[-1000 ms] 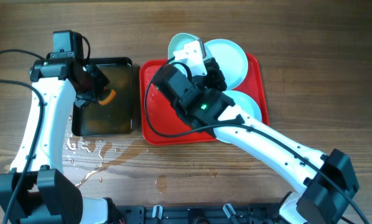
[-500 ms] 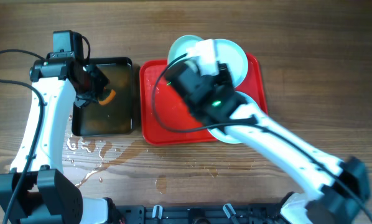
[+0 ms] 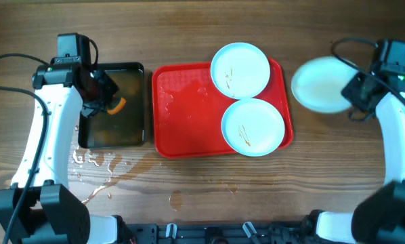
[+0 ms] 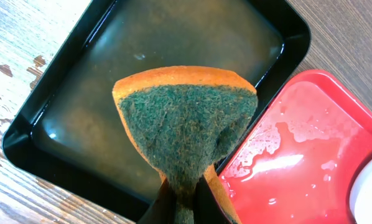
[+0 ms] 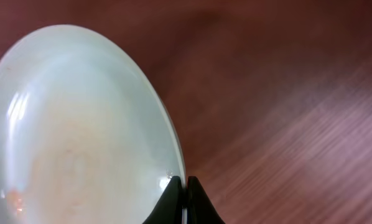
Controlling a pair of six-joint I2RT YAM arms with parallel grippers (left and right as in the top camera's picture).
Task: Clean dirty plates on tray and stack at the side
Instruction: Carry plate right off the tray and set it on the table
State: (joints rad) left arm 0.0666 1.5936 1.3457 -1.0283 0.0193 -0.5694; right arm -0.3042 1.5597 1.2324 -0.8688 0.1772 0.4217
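Red plastic forms the tray [image 3: 182, 129], lying mid-bench with water beading on its bare left half. Two plates sit on its right half. The far plate [image 3: 240, 70] reaches out over the far rim, and the near plate [image 3: 252, 126] lies just beside it. Each is thinly streaked with brown-orange.

The third plate [image 3: 321, 85] is off the tray, to its right, over the wooden bench [image 3: 189, 20]. It looks blurred from overhead, and I cannot tell whether it touches the wood. The right hand [image 3: 357, 91] is clamped on this plate's right rim, its fingers pinched thin on the edge in the wrist view.

At the left, the left hand [image 3: 101, 95] hangs over the black pan [image 3: 131, 71], which holds murky water. It is clamped on an orange sponge [image 4: 186, 124] whose green scouring face is turned to the wrist camera. Spilled water [image 3: 94, 163] lies on the bench near the pan.
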